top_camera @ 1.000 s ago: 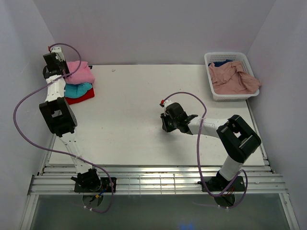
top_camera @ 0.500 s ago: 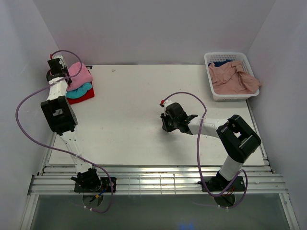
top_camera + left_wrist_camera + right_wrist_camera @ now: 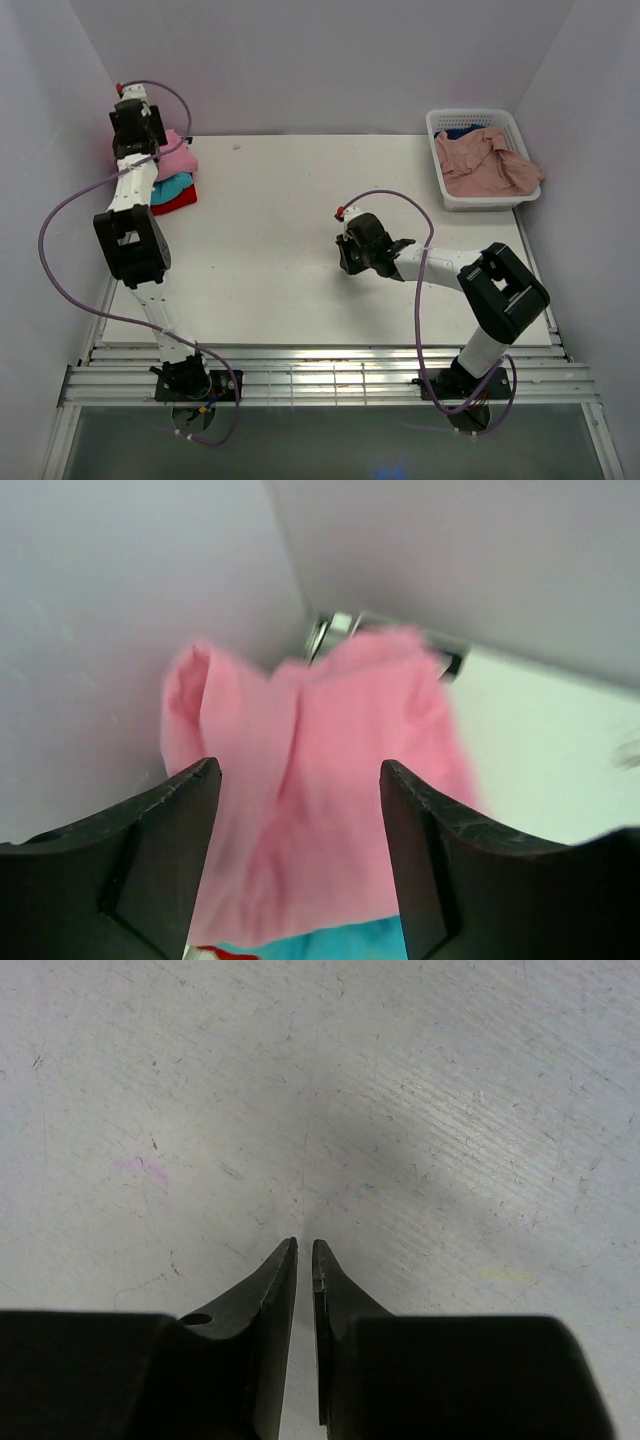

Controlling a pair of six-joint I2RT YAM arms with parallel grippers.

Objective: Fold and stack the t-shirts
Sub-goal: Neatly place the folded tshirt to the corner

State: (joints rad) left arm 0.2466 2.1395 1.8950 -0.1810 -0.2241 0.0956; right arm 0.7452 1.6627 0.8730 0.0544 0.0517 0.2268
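Table: a white, scuffed tabletop (image 3: 290, 220) carries the whole job, with the stack at its far-left corner and the basket at its far-right.
Basket: a white plastic lattice basket (image 3: 440, 190) holds a crumpled dusty salmon-pink cloth t-shirt (image 3: 488, 165), with a scrap of dark blue cloth (image 3: 462, 131) behind it; both are unfolded.
Stack: a folded bright pink cloth t-shirt (image 3: 330, 780) lies on top of a folded teal t-shirt (image 3: 168, 186), which lies on a folded red t-shirt (image 3: 176, 199).
Left gripper: the left gripper (image 3: 300, 820) hangs above the pink shirt, jaws wide apart, nothing between them.
Right gripper: the right gripper (image 3: 305, 1265) hovers low over bare table near the middle, jaws almost closed on nothing.
Step in hand: judged, the pink shirt's placement is finished and the hand is free.
Next move: probably a reach across to the basket for the salmon-pink shirt, which needs spreading flat first.
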